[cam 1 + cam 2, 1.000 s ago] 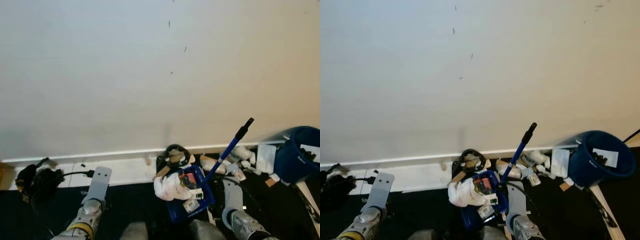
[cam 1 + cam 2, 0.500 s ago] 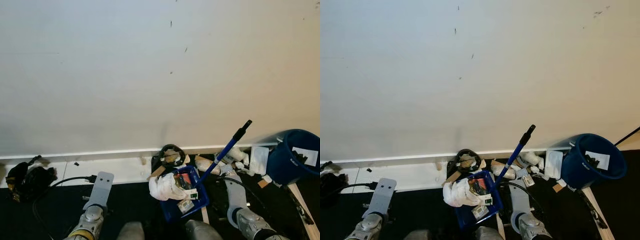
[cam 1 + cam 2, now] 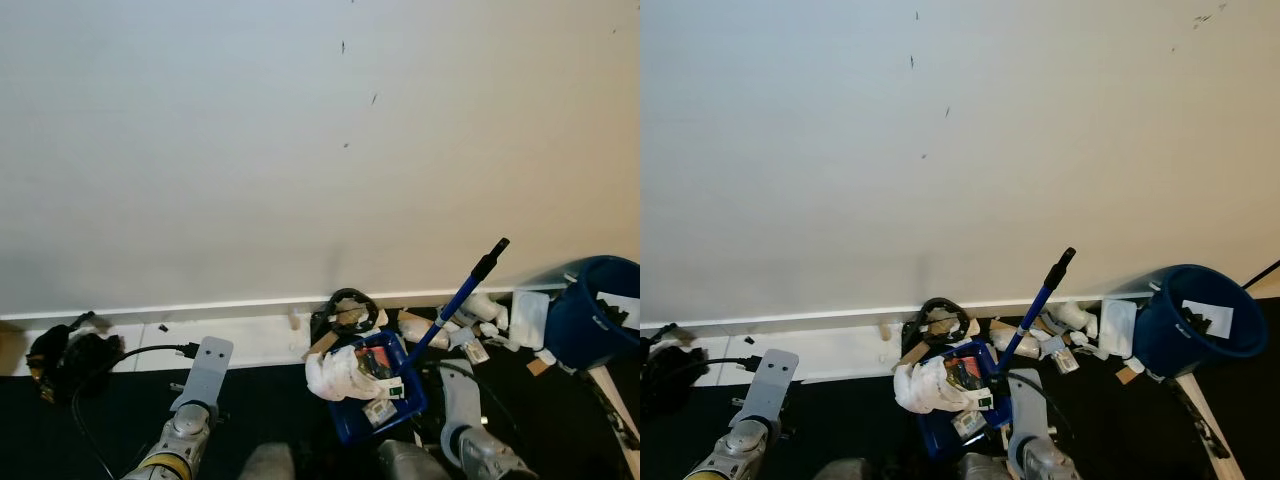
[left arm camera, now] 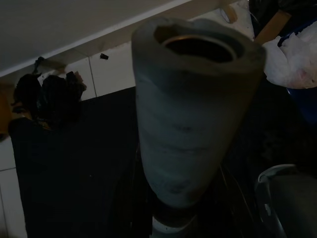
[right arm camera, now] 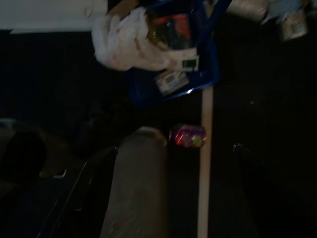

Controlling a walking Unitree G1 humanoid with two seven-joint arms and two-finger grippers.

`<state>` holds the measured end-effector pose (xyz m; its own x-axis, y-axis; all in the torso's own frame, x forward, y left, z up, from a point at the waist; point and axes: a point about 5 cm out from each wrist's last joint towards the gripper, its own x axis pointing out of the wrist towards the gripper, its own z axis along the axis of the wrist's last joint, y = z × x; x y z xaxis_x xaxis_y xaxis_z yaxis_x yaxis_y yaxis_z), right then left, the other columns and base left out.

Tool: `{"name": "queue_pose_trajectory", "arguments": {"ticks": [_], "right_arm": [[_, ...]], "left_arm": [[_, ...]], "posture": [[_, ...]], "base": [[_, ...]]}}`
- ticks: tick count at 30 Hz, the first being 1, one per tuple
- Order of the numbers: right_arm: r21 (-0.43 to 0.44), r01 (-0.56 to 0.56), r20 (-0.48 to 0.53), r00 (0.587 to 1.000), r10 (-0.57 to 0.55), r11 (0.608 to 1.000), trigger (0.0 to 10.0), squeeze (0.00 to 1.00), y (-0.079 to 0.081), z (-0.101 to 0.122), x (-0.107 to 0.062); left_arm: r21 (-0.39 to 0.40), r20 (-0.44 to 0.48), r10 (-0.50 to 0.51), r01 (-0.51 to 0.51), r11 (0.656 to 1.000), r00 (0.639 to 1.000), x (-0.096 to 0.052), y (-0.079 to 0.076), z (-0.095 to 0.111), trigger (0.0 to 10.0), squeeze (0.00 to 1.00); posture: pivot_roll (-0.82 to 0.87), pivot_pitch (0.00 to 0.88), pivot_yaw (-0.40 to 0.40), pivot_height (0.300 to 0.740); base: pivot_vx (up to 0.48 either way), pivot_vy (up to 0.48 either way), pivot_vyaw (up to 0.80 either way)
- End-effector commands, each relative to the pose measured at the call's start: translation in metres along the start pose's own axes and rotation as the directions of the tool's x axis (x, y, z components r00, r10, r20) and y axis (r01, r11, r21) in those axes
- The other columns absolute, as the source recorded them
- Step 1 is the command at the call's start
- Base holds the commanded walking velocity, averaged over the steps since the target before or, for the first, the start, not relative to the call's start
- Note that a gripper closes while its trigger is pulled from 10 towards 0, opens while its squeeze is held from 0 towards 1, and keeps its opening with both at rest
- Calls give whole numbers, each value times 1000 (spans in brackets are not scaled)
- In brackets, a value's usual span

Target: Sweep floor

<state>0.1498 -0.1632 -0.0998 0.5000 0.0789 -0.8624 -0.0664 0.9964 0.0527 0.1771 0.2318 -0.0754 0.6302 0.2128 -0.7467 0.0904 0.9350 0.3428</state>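
Observation:
A blue dustpan [image 3: 378, 402] lies on the dark floor by the white baseboard. It is heaped with a white plastic bag [image 3: 335, 375] and wrappers. Its blue handle [image 3: 460, 295] with a black tip leans up to the right. Left of the pan, my left arm [image 3: 203, 372] reaches forward over the floor. My right arm [image 3: 458, 405] sits just right of the pan, below the handle. A grey hollow tube [image 4: 193, 124] stands close before the lens in the left wrist view. The right wrist view looks down on the pan [image 5: 200, 82] and the bag [image 5: 124, 44].
A blue bucket [image 3: 592, 322] stands at the right. Loose litter [image 3: 470, 318] and a black ring [image 3: 348, 303] lie along the baseboard. A black bundle [image 3: 70, 355] with a cable sits at the left. A wooden stick [image 5: 204, 168] and a shiny wrapper [image 5: 188, 136] lie near the pan.
The whole view has swayed a little, so the camera moved. My right arm has shifted slightly left, closer under the dustpan handle. The dustpan and litter have stayed put.

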Motion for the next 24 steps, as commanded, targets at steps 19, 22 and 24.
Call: {"name": "queue_pose_trajectory", "arguments": {"ticks": [19,22,24], "right_arm": [[1,25,54,998,-25,1000,10000,0,-12,20,1],[-5,23,51,998,-23,1000,10000,0,-12,20,1],[-10,26,48,999,-26,1000,10000,0,-14,20,1]], "left_arm": [[-19,-39,-21,21,1000,999,0,2,-5,10000,0],[-32,-38,-32,31,999,999,0,1,-5,10000,0],[-51,-32,-43,41,998,999,0,-1,-3,10000,0]], "posture": [[161,0,-45,740],[162,0,-51,740],[159,0,-50,740]], "base": [[0,0,0],[0,0,0],[0,0,0]]}}
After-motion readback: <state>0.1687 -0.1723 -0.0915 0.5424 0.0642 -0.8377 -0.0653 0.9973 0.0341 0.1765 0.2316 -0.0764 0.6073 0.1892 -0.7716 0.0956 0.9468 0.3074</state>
